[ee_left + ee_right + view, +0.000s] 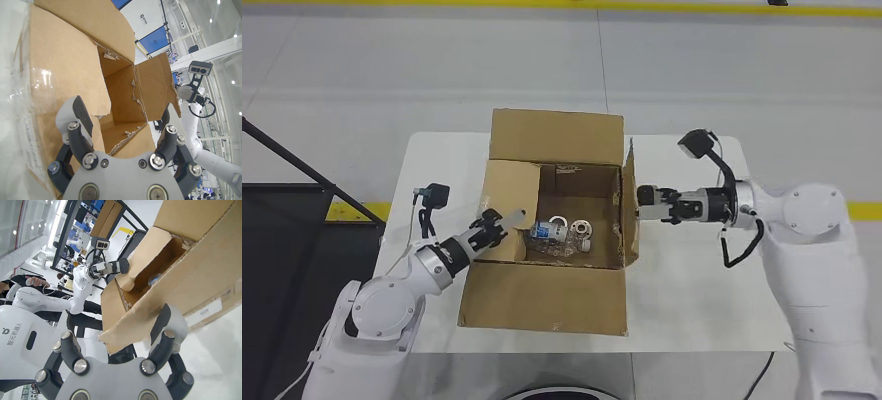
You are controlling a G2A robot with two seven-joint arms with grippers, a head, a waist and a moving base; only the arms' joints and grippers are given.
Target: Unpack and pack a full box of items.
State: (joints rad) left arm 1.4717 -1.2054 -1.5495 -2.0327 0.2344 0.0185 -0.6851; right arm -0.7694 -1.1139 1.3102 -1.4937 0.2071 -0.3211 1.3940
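Box [542, 295] is logged as plain brown cardboard, paler along the torn edges. A white label [209, 310] with small dark print is seen on one outer side. Bottle [545, 230] inside is marked clear, with a blue-and-white wrap. Table [682, 300] is recorded white, unpatterned. Left gripper [123, 111] and right gripper [117, 330] are noted alike: white finger shells, black pads and links, silver screws, grey plate. Floor [392, 70] is logged grey, with yellow stripes [867, 211].
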